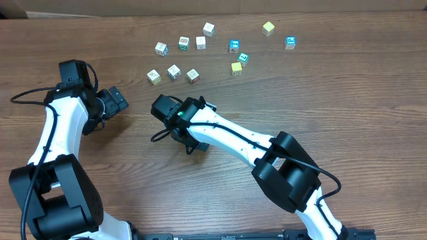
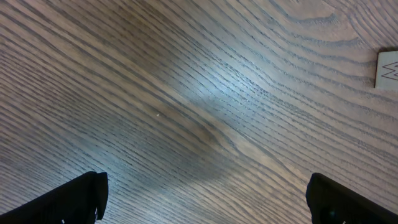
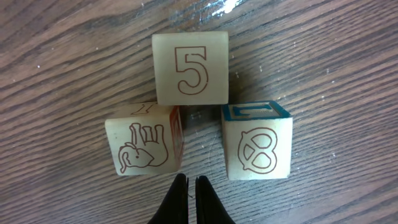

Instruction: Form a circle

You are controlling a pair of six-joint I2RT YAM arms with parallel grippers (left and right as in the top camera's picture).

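The circle (image 3: pixel 189 68) is only three whitish printed toy cubes at 12 o'clock of the clenched, empty right gripper (image 3: pixel 188 186). Best to push slowly through their gap, spreading them evenly. The left gripper (image 2: pixel 205 193) hangs released.

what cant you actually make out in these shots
- Overhead: the prints on the scattered cubes are too small to read.
- Left wrist: one cube is cut off by the right edge, and only part of some zigzag lines shows.
- Right wrist: the top face of the elephant cube is seen at too flat an angle to read its print.
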